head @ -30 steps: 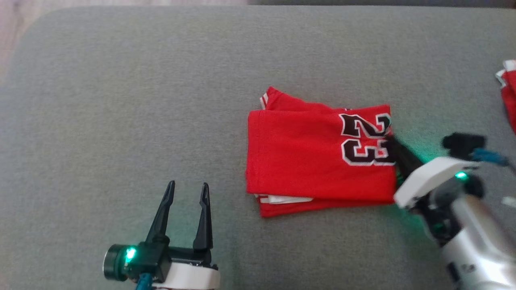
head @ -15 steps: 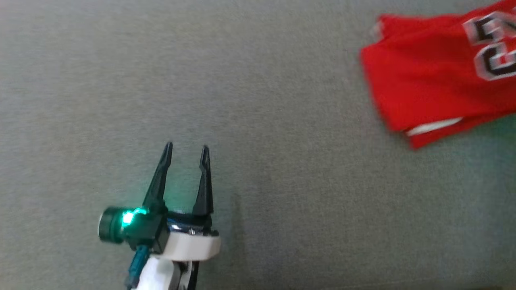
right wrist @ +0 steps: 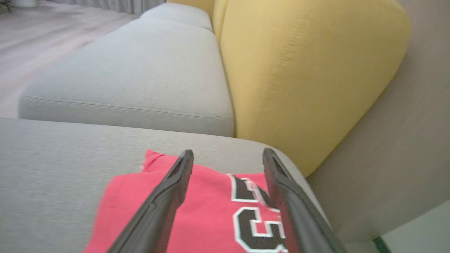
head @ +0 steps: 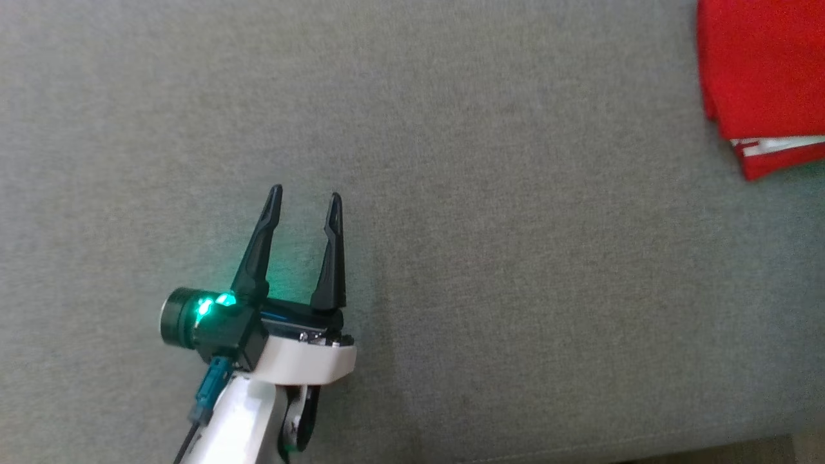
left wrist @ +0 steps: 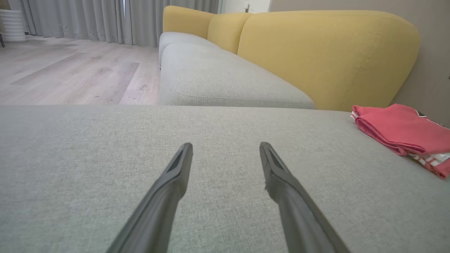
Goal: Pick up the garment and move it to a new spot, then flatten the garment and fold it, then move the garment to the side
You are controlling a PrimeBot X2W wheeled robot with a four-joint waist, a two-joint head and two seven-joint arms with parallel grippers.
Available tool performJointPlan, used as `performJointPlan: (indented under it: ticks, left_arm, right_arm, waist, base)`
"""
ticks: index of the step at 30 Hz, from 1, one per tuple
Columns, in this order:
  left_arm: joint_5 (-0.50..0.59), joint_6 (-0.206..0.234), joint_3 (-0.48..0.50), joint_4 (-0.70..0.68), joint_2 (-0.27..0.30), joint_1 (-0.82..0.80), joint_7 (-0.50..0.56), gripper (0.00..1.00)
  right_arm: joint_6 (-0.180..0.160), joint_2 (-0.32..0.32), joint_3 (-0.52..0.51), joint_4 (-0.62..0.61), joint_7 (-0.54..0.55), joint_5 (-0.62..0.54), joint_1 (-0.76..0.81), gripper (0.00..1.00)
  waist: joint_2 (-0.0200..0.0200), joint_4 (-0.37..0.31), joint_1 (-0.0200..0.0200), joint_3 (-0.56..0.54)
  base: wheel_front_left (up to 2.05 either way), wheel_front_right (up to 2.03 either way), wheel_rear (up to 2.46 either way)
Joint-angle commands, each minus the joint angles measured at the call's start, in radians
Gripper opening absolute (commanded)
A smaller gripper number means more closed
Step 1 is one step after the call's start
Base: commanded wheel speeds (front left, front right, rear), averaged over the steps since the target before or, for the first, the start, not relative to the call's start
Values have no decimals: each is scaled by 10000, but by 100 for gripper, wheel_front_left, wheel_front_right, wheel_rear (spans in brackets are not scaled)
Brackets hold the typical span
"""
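Yellow-backed grey sofa (left wrist: 225,80), wooden floor (left wrist: 70,73)

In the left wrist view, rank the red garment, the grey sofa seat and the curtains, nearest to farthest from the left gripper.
1. Red garment, off to the right of the left gripper.
2. Grey sofa seat, straight ahead, farther back.
3. Curtains, upper left, far back.

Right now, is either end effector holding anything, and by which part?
Nothing is held: left end effector and right end effector, over the garment, are open.
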Motion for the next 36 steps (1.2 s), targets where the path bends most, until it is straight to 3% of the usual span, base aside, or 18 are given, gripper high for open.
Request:
performJointPlan:
  ticks: [1,6,7,12,17,24,30,36]
  left_arm:
    - [-118,-8,168,-219,-26,21,-92,100]
    - [-94,150,125,6,-27,428,-92,100]
    - [-94,150,125,6,-27,428,-92,100]
    - [377,292,84,168,-27,1022,-92,100]
    - [371,563,405,-35,-27,1889,-92,100]
    - [581,797,735,-357,-27,2829,-92,100]
    - [786,772,859,-342,-22,3371,-92,100]
    - [836,683,968,-262,-24,3526,-92,100]
  right_arm:
    - [-9,323,196,-394,-267,-218,609,100]
    - [-9,2374,1254,-418,-1318,-625,1801,100]
    - [-9,2374,1254,-418,-1318,-625,1801,100]
    - [-9,3789,2040,4,-3207,-694,2846,100]
    - [-9,4660,2033,-511,-3633,-949,4006,100]
    - [-9,4957,1497,-2124,-3642,-1202,6210,100]
    - [-9,5246,1051,-2436,-3643,-1494,7588,100]
    - [-9,5420,877,-2492,-3643,-1554,7802,100]
  waist:
    - [0,213,0,-634]
    - [0,440,0,-1978]
    - [0,440,0,-1978]
    - [0,766,0,-3236]
    - [0,1008,0,-4389]
    - [0,1356,0,-5237]
    - [0,1559,0,-5579]
    - [0,1517,0,-5676]
  base:
    - [0,0,0]
    - [0,0,0]
    - [0,0,0]
    - [0,0,0]
    - [0,0,0]
    - [0,0,0]
    - [0,0,0]
    - [0,0,0]
